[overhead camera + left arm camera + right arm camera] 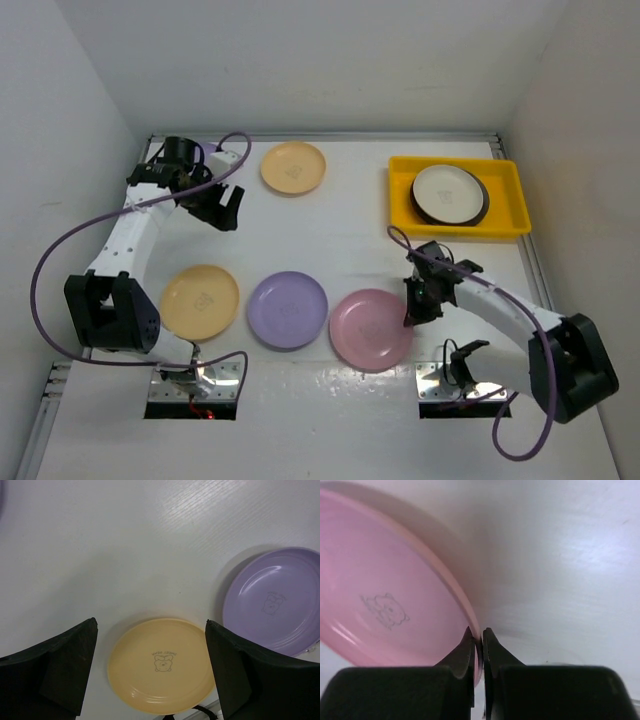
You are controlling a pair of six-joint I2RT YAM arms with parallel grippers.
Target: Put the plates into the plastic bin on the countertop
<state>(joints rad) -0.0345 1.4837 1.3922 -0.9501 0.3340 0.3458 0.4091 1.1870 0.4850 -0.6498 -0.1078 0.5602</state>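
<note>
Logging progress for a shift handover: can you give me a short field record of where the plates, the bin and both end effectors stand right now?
bin: yellow plastic bin, far right of the countertop
in bin: cream plate, stacked on a black plate
on countertop: pink plate, lavender plate, near yellow-orange plate, far yellow-orange plate
right end effector: shut on the pink plate's rim
left end effector: open, holding nothing
</note>
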